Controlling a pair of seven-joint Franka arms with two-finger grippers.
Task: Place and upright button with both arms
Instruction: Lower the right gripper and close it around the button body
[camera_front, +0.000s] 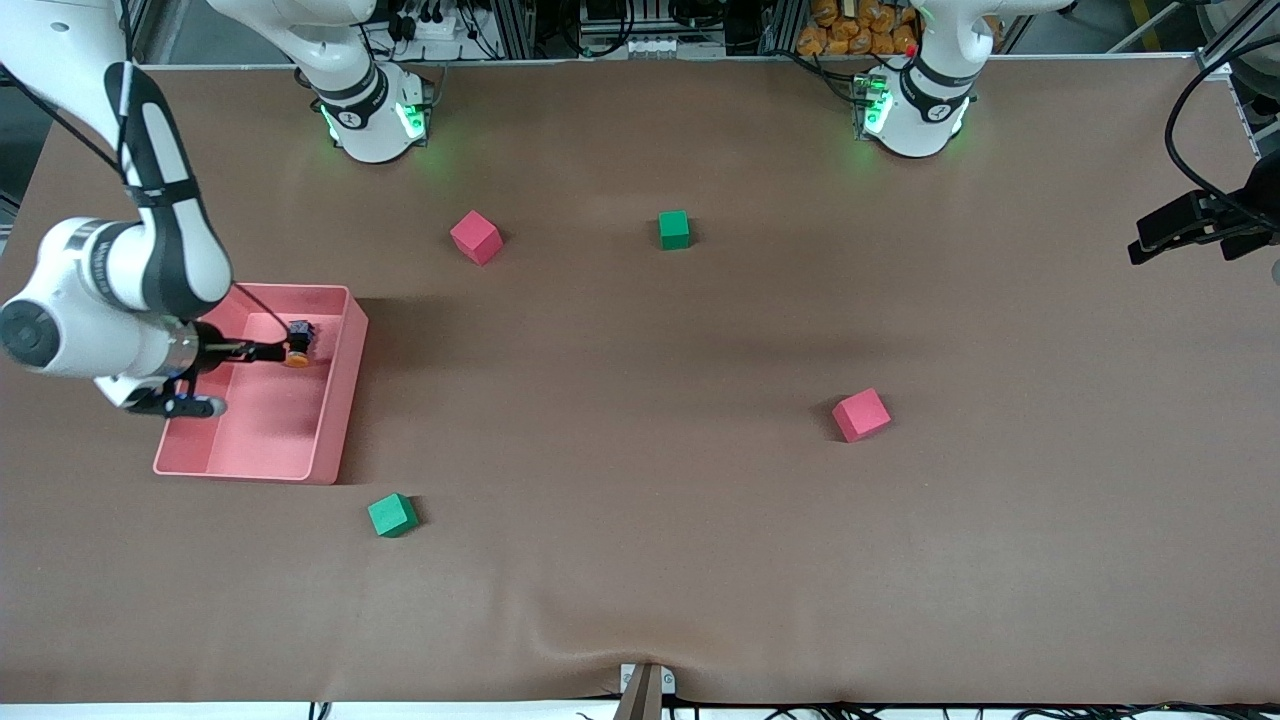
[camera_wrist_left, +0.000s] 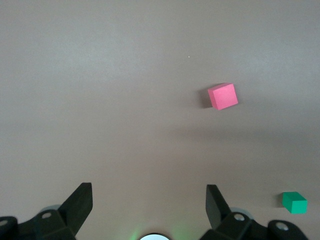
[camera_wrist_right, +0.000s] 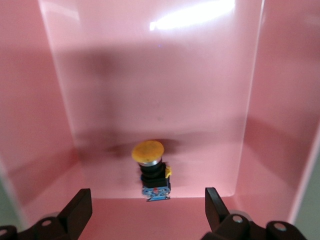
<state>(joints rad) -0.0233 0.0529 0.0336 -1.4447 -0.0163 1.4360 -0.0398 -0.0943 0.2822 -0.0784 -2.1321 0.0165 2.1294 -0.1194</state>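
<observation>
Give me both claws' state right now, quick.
Left claw: open, empty, over bare table.
Right claw: open, holding nothing, over the button in the pink tray.

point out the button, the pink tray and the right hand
button (camera_wrist_right: 148, 152), right wrist view, on its orange cap
pink tray (camera_front: 340, 400), front view, on its side wall
right hand (camera_wrist_right: 145, 210), right wrist view, midway between its open fingertips

Right gripper (camera_front: 262, 351) reaches over the pink tray (camera_front: 335, 420) at the right arm's end of the table, its tips at the button (camera_front: 299, 343); button lies inside the tray, orange cap toward the front camera; left gripper (camera_front: 1165, 238) hangs over the left arm's end; arm waits; pink cube (camera_front: 475, 237) and green cube (camera_front: 674, 229) sit nearer the bases; second pink cube (camera_front: 861, 414) mid-table; second green cube (camera_front: 392, 515) beside the tray's near corner.
</observation>
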